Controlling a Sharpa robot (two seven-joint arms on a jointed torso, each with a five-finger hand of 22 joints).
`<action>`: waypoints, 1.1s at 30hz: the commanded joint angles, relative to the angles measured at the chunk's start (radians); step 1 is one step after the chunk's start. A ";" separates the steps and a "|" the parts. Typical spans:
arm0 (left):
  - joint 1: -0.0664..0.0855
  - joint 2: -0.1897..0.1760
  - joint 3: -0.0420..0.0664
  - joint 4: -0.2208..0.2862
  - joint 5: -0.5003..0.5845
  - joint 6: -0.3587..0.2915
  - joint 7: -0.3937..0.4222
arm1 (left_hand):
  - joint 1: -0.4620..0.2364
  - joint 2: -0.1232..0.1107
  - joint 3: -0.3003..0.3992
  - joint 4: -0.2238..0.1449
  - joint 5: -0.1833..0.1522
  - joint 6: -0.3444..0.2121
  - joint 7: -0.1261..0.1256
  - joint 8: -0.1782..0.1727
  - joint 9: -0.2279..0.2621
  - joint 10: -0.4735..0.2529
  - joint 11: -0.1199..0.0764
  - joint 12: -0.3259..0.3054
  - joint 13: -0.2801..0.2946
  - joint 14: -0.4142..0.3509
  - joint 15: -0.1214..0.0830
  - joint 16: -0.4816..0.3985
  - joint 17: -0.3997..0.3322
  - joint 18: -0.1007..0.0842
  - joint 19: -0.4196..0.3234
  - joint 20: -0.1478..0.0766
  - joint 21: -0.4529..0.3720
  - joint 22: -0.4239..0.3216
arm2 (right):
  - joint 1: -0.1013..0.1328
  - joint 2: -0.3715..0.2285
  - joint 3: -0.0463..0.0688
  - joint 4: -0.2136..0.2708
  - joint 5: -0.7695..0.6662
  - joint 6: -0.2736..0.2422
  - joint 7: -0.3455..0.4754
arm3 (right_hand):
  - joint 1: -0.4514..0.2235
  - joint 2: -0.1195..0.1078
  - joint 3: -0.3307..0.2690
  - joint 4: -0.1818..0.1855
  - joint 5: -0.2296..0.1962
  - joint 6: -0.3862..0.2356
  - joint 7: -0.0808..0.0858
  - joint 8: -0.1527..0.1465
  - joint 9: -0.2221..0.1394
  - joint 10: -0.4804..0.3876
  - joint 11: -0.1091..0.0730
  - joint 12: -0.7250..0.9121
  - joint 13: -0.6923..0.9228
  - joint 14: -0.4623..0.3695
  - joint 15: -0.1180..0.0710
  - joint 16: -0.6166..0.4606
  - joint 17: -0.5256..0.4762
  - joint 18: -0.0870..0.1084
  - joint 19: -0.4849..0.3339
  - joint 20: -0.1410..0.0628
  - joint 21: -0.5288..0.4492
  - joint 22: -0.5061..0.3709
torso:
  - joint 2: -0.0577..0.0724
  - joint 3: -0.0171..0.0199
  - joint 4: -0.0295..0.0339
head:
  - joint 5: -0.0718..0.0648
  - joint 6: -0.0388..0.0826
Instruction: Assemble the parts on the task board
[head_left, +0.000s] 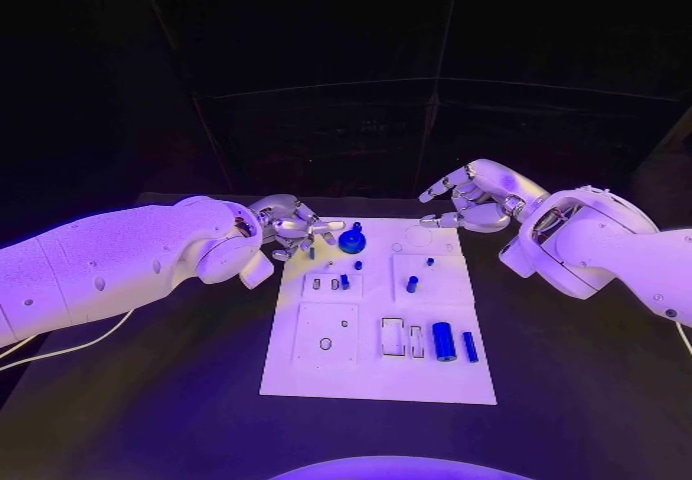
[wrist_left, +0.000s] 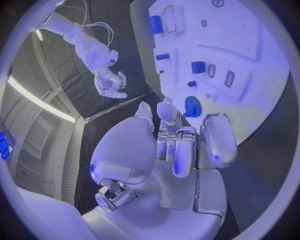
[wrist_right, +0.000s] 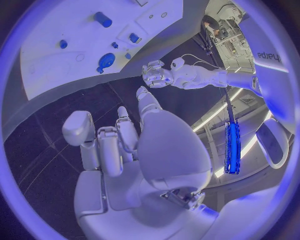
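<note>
While the left hand (head_left: 293, 228) hangs over the far left corner of the task board (head_left: 378, 385), its fingers are loosely curled and apart with nothing between them, and the blue gear-shaped part (head_left: 352, 241) sits on the board just to the right of those fingertips. From the left wrist view, that same round toothed piece (wrist_left: 192, 106) lies right beside the fingertips (wrist_left: 167, 111), close but whether they touch it I cannot tell.

Over on the other side, the right hand (head_left: 476, 198) hovers above the table past the board's far right corner, fingers spread and gripping nothing, well apart from the gear. The right wrist view confirms it: fingers (wrist_right: 145, 102) splayed over dark table, the board's edge (wrist_right: 44, 60) beyond them.

Down the board, a small blue peg (head_left: 358, 265) stands just near of the gear, another small blue piece (head_left: 343, 282) sits in the left block of slots, and a blue part (head_left: 411, 284) stands in the middle right section. At the near right, a fat blue cylinder (head_left: 444, 342) lies next to a slimmer blue bar (head_left: 470, 346), both lengthwise, well away from either hand.
</note>
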 joint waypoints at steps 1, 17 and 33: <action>0.006 0.020 0.001 -0.006 -0.221 0.120 -0.226 | 0.012 -0.001 -0.020 0.000 -0.004 -0.031 -0.004 0.054 0.053 -0.022 0.002 0.106 0.107 0.104 -0.007 0.003 0.263 -0.026 0.032 0.004 0.090 0.121 | 0.005 0.002 0.001 -0.016 0.094 -0.009 0.018 | 0.006 0.002 -0.008 0.001 0.007 0.010 0.000 0.008 0.002 -0.002 -0.008 -0.004 -0.002 0.071 -0.010 -0.006 0.115 0.021 -0.006 -0.003 -0.008 -0.008 | -0.011 0.0060 0.0005 | 0.003 -0.006; 0.027 0.130 -0.033 -0.049 -0.315 0.167 -0.358 | -0.030 0.006 -0.095 0.003 0.001 -0.119 -0.014 0.206 0.216 -0.029 -0.004 0.233 0.231 0.104 -0.014 0.003 0.263 -0.046 0.051 0.007 0.176 0.245 | 0.009 0.022 0.002 -0.054 0.082 -0.029 -0.053 | -0.002 0.000 -0.027 0.007 0.021 0.012 -0.003 0.015 0.001 0.000 -0.010 -0.002 -0.001 0.067 -0.012 -0.017 0.097 0.025 -0.017 -0.006 -0.021 -0.030 | -0.010 0.0057 -0.0014 | 0.005 -0.013; 0.047 0.198 -0.068 -0.101 -0.307 0.214 -0.377 | -0.028 0.011 -0.098 0.001 0.002 -0.126 -0.014 0.214 0.227 -0.024 -0.004 0.246 0.245 0.104 -0.014 0.003 0.263 -0.047 0.053 0.007 0.181 0.253 | 0.009 0.041 0.003 -0.071 0.076 -0.025 -0.079 | -0.003 0.004 -0.047 0.017 0.057 0.008 -0.004 0.022 -0.001 0.000 -0.012 -0.004 -0.004 0.066 -0.015 -0.023 0.088 0.028 -0.022 -0.008 -0.031 -0.047 | -0.009 0.0052 0.0001 | 0.002 -0.023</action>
